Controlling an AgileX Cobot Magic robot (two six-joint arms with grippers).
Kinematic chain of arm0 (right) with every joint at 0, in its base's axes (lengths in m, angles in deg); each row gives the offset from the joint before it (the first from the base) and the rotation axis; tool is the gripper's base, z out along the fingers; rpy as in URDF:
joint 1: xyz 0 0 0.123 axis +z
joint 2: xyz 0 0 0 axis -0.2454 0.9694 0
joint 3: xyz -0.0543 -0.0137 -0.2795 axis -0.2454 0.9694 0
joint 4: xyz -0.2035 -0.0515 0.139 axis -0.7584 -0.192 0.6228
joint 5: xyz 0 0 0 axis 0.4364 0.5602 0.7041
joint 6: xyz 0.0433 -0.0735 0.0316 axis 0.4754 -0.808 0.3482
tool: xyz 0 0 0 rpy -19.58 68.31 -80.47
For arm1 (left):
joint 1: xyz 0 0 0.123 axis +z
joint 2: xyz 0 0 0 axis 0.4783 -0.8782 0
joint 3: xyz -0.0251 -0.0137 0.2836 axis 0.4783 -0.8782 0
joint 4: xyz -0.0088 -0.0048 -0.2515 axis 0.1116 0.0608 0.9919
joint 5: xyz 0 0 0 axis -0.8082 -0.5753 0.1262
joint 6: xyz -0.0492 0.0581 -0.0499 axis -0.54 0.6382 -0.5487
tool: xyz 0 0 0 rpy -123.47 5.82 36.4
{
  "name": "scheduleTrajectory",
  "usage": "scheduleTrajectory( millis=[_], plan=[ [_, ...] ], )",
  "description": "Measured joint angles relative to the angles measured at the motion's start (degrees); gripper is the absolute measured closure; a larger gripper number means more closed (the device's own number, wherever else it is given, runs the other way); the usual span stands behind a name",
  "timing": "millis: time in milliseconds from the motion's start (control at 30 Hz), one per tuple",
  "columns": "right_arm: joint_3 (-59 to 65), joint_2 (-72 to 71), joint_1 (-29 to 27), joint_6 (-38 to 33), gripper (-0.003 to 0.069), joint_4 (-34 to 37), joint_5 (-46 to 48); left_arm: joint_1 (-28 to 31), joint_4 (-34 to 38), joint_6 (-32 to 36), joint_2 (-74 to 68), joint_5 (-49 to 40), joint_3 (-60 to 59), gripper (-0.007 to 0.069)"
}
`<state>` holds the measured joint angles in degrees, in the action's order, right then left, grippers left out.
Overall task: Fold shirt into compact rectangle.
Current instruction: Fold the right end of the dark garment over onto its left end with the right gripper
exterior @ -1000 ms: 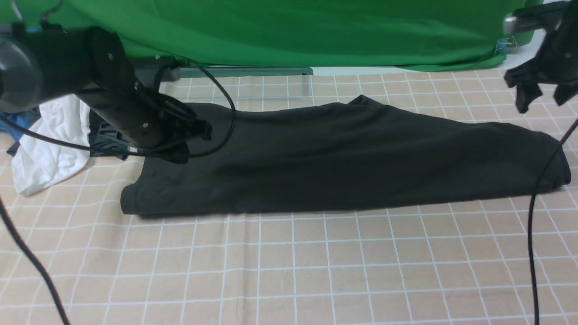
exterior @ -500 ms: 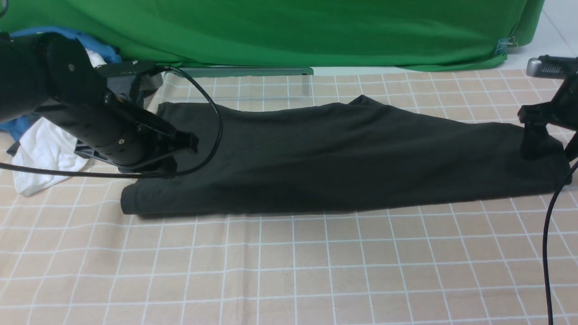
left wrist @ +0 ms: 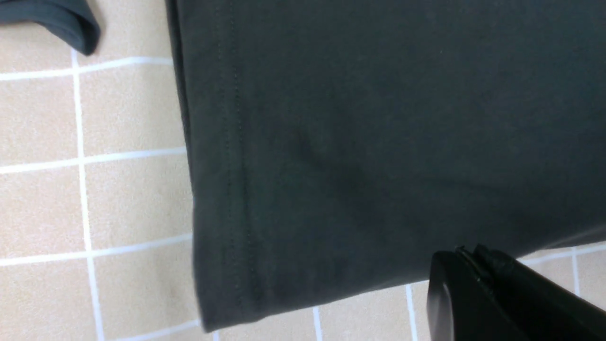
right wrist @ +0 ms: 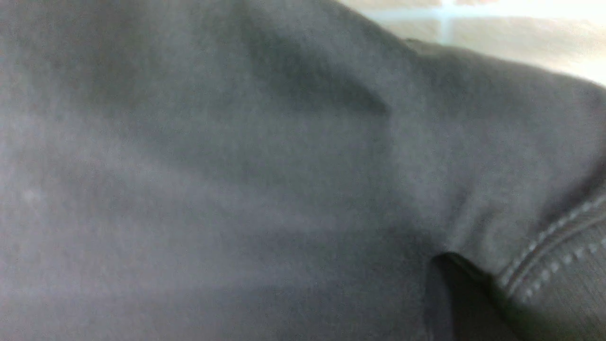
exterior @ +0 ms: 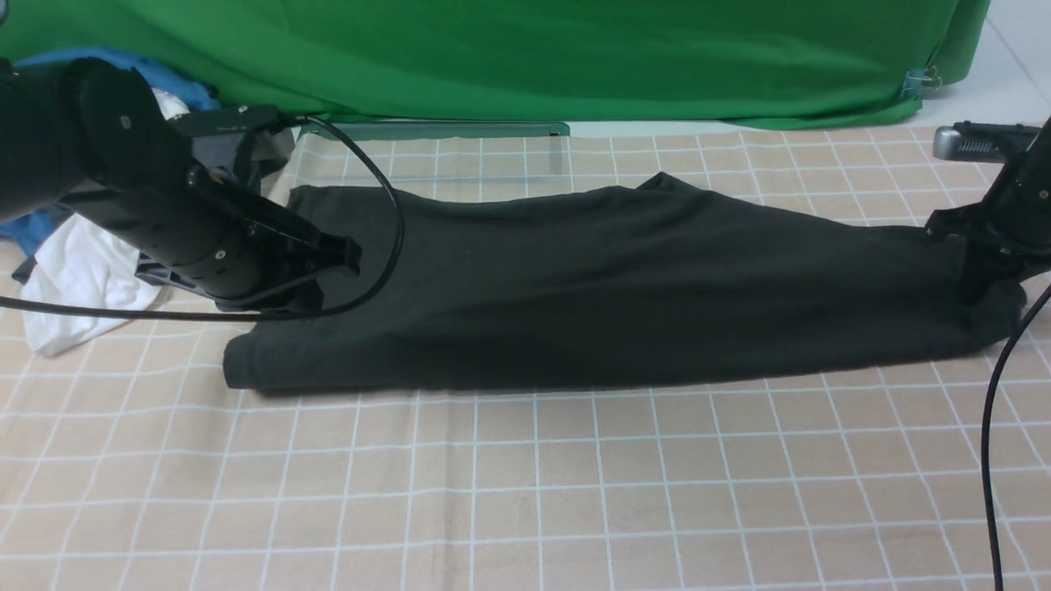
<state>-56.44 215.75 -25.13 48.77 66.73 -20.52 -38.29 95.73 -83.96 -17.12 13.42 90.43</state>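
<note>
- The shirt (exterior: 624,287) lies as a long folded band across the far half of the table (exterior: 525,492).
- My left pincer (exterior: 349,256) is pressed together above its left end.
- My right pincer (exterior: 981,275) pinches its right end.

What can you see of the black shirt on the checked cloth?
The shirt is black, matte and cotton-looking, folded into a long band lying flat across the checked cloth, with a stitched hem at its left end. Its right end bunches up where the right gripper pinches it. The closed left gripper is over the left end; contact unclear.
</note>
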Motion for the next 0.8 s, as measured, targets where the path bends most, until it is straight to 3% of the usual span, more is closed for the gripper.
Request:
scheduleTrajectory(
  millis=[233, 433, 567, 800],
  plan=[
    [-0.56, -5.84, -4.04, 1.73, 0.0572, -5.56, 0.78, 0.0, 0.0, -0.14, 2.06, -0.31, -0.04, 0.0606],
    [-0.62, -10.91, -3.92, 2.58, 0.0572, -4.15, 0.99, 0.0, -0.46, -1.18, 5.43, -0.35, -0.04, 0.0606],
    [-2.4, -14.79, 0.12, 2.77, 0.0572, -2.57, 1.11, 0.0, -1.73, -2.72, 8.04, -0.41, -0.04, 0.0606],
    [-8.34, -16.76, 12.51, 3.49, 0.0572, 2.88, 1.16, 0.0, -1.54, -2.9, 9.8, -1.84, -0.04, 0.0606]
  ],
)
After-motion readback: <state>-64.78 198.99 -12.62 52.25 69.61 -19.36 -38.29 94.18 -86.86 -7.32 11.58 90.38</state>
